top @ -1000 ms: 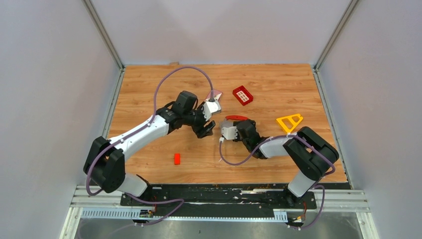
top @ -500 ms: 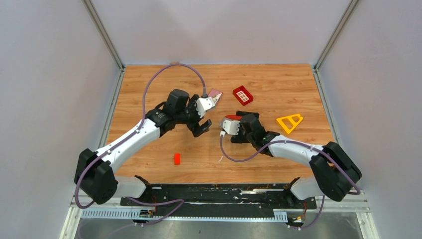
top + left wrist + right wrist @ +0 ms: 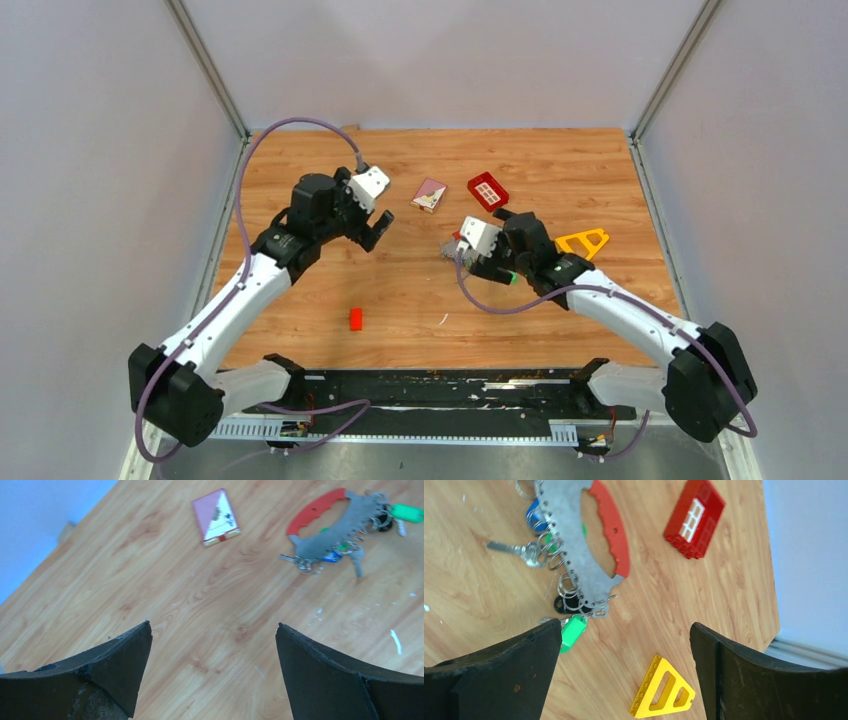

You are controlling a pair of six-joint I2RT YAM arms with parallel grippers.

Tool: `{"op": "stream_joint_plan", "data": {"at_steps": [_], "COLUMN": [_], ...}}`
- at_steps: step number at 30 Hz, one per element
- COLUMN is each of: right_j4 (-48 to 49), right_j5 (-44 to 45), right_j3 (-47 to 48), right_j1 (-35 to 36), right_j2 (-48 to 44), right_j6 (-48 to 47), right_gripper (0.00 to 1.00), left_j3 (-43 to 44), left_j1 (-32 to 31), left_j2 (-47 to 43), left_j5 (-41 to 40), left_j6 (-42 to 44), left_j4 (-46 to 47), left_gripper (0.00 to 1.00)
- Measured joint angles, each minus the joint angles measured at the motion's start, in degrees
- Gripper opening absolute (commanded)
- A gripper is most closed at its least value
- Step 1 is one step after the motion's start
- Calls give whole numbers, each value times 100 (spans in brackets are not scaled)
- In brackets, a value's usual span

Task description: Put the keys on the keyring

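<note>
The keyring, a grey metal strip with a red arc, lies flat on the wooden table; it also shows in the right wrist view. Several keys hang by small rings along its edge: a green tag, a blue head, a silver key. From above, the keyring is mostly hidden under the right arm. My left gripper hovers open to its left, nothing between the fingers. My right gripper hangs open above the table beside the green tag.
A pink-and-white card lies behind the keyring. A red gridded tray sits farther back. A yellow triangle frame lies on the right, a small red block near the front.
Both grippers opened wide and drew apart from the keyring. The left arm swung back and to the left; the right arm rose.
</note>
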Motion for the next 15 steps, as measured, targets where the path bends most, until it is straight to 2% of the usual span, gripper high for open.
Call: {"op": "stream_joint_plan", "data": {"at_steps": [7,15], "right_j4": [-361,-334], "right_j5": [-345,-756], "right_j3": [782,831], "right_j1": [-426,-1259], "right_j2": [-483,-671], "right_j6": [1115,2468], "right_gripper": [100,100], "left_j3": [-715,-1134], "left_j1": [621,1113], "left_j2": [-841,-1414], "left_j5": [-463,-686], "left_j6": [-356,-815], "left_j4": [765,1495], "left_gripper": [100,100]}}
